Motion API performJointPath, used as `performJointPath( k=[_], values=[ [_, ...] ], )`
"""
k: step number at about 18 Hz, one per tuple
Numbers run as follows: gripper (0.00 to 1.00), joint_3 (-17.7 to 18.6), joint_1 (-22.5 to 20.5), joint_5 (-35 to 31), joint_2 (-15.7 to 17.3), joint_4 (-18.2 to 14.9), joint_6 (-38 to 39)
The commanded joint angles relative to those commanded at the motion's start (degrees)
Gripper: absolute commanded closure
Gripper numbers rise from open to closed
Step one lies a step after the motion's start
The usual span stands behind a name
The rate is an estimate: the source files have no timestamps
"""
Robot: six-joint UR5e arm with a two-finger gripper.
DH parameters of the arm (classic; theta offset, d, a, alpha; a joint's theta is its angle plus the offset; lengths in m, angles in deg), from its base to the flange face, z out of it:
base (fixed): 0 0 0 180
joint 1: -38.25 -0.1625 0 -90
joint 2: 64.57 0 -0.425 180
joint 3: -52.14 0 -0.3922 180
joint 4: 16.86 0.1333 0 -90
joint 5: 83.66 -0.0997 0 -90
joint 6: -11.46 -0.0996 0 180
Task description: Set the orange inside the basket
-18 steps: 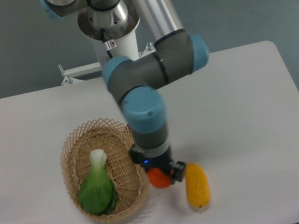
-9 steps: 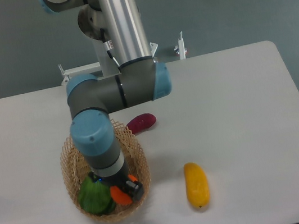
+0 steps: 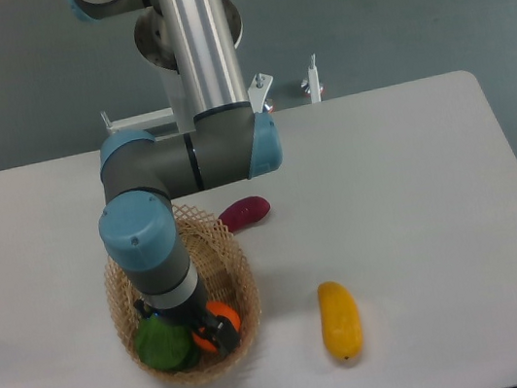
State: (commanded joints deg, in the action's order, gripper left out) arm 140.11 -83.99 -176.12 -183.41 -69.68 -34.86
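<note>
The orange [image 3: 221, 316], released from the gripper [image 3: 212, 333], has been carried left from beside the mango [image 3: 340, 320] into the basket [image 3: 236, 266], leaving only the gripper's withdrawal.

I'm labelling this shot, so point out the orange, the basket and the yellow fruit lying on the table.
orange [image 3: 220, 312], fixed camera, on its visible top beside the gripper.
basket [image 3: 238, 274], fixed camera, on its right woven wall.
yellow fruit [image 3: 340, 320], fixed camera, on the middle of its body.
</note>
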Motion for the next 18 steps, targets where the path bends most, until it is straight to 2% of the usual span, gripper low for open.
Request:
performJointPath(
  k=[2,5,8,13,18],
  values=[
    [0.0,1.1,-4.6,1.4,1.7,0.2,0.0],
    [0.0,1.5,-11.2,8.9,3.6,0.1,-0.1],
    [0.0,0.9,-14.9,8.6,3.6,0.4,-2.3],
    [0.0,0.1,-20.4,5.5,3.6,0.2,-12.0],
    [0.0,0.1,-27.5,5.5,3.3,0.1,-21.9]
  ],
)
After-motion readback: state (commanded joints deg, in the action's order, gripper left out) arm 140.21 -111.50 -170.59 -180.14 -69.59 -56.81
